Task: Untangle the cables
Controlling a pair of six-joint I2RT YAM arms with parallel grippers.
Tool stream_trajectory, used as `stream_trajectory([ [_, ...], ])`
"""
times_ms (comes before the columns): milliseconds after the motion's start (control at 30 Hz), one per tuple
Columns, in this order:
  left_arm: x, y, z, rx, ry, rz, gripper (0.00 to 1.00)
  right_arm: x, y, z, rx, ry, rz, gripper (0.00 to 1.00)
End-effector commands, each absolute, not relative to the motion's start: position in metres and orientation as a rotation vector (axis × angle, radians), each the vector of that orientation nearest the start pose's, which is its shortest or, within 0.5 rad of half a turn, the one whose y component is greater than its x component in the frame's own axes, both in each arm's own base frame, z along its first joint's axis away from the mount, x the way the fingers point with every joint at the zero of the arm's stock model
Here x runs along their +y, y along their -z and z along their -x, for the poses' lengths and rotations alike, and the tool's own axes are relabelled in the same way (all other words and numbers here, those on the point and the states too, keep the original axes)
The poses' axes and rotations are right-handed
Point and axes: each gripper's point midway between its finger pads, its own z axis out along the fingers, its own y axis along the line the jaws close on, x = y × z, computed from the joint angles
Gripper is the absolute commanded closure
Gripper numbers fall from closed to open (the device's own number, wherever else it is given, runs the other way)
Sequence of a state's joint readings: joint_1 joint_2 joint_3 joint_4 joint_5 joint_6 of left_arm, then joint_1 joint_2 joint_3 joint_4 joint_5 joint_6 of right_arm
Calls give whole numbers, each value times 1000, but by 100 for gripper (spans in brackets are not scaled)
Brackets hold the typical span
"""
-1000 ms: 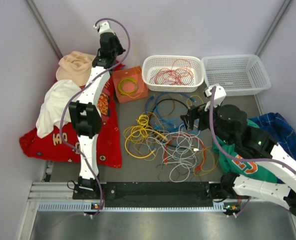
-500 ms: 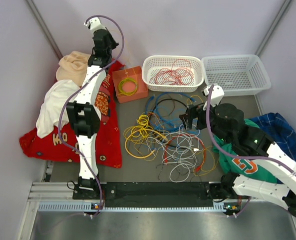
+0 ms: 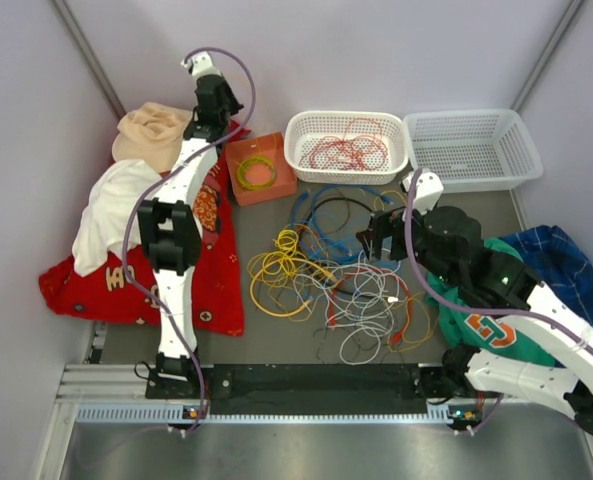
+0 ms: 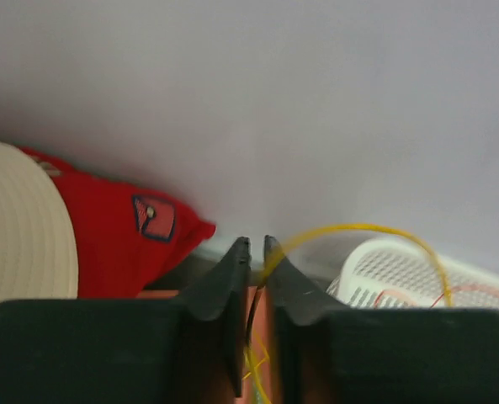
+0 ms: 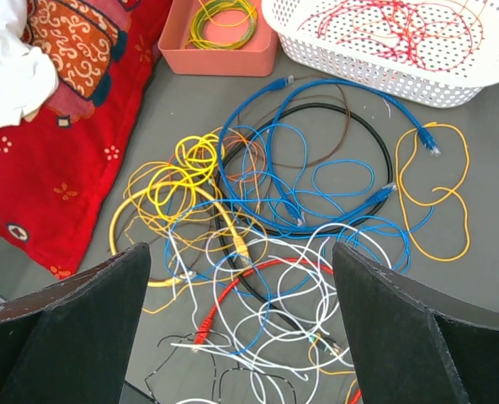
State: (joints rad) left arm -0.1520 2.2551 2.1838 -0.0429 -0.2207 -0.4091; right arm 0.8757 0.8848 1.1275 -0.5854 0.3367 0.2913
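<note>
Right gripper point(image 5: 239, 257) hung wide open over the cables point(image 5: 266, 227), nothing in it. The pile lay mid-table, just beside the red cloth point(image 5: 47, 194), with a few red strands already in the white basket point(image 4: 384, 261). Left gripper point(image 4: 256, 244), up by the back wall, was pinched shut on a thin yellow wire point(image 4: 358, 225) that arced out of its tips toward that basket.

By my read this was the sorting stage: one strand lifted clear, the right arm lining up its next pick. That pick called for a loose outer loop at the pile's far or right edge, not the knotted middle, and a slow pull so the rest didn't drag along.

The cables were thin, round, smooth-jacketed and springy-looking, lying in open loops, some ending in small plugs. White, blue, yellow, red and black crossed at the centre. The basket was perforated plastic, the cloth soft and rumpled.
</note>
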Motion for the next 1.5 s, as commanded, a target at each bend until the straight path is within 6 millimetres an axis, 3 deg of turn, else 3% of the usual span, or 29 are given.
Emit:
stream_trajectory([
  [0, -95, -269, -664, 1705, 278, 335, 71, 201, -326, -231, 1859, -505, 305, 12],
  [67, -94, -270, -658, 1713, 253, 324, 47, 204, -323, -232, 1862, -512, 311, 12],
  [100, -93, -277, -653, 1705, 235, 328, 10, 206, -323, -232, 1861, -519, 313, 12],
  [133, -92, -281, -650, 1701, 227, 319, 1, 207, -323, -232, 1863, -523, 316, 12],
  [233, -89, -304, -641, 1689, 211, 298, 1, 209, -323, -232, 1865, -537, 312, 12],
  [333, -89, -313, -627, 1731, 191, 288, 1, 211, -321, -230, 1870, -553, 305, 12],
  [433, -98, -315, -607, 1791, 187, 253, 1, 212, -316, -229, 1884, -563, 296, 12],
  [467, -97, -305, -598, 1855, 157, 245, 1, 213, -315, -229, 1891, -570, 294, 12],
  [567, -102, -308, -583, 1902, 96, 214, 1, 214, -310, -226, 1914, -585, 286, 12],
  [633, -104, -298, -569, 1947, 76, 232, 1, 214, -306, -225, 1923, -593, 277, 12],
  [667, -107, -312, -558, 1927, 115, 232, 1, 214, -305, -224, 1924, -598, 277, 12],
  [700, -110, -297, -551, 1950, 136, 241, 1, 215, -303, -224, 1927, -605, 270, 12],
  [733, -114, -298, -543, 1940, 185, 283, 1, 217, -299, -224, 1929, -613, 276, 12],
  [767, -117, -321, -527, 1890, 229, 291, 1, 223, -297, -221, 1934, -642, 298, 12],
  [800, -130, -294, -512, 1934, 245, 276, 1, 227, -294, -221, 1940, -655, 314, 13],
  [867, -149, -320, -489, 1837, 339, 262, 1, 243, -284, -220, 1966, -696, 364, 14],
  [900, -175, -296, -470, 1890, 371, 195, 1, 248, -279, -221, 1979, -706, 380, 15],
  [967, -209, -294, -438, 1913, 425, 110, 1, 261, -265, -223, 2019, -722, 425, 17],
  [1033, -219, -270, -415, 1976, 449, 115, 1, 268, -259, -227, 2035, -723, 435, 18],
  [1067, -223, -274, -403, 1959, 492, 126, 1, 271, -256, -228, 2045, -723, 439, 18],
  [1100, -223, -244, -392, 2010, 509, 125, 1, 274, -259, -230, 2032, -739, 430, 19],
  [1167, -225, -227, -378, 2046, 557, 125, 1, 276, -265, -228, 2015, -765, 424, 19],
  [1200, -224, -205, -371, 2097, 543, 111, 1, 277, -267, -228, 2007, -776, 417, 19],
  [1367, -217, -146, -361, 2227, 455, 49, 1, 263, -271, -222, 2000, -766, 376, 19],
  [1467, -219, -121, -363, 2281, 423, 18, 1, 251, -272, -216, 1998, -759, 344, 19],
])
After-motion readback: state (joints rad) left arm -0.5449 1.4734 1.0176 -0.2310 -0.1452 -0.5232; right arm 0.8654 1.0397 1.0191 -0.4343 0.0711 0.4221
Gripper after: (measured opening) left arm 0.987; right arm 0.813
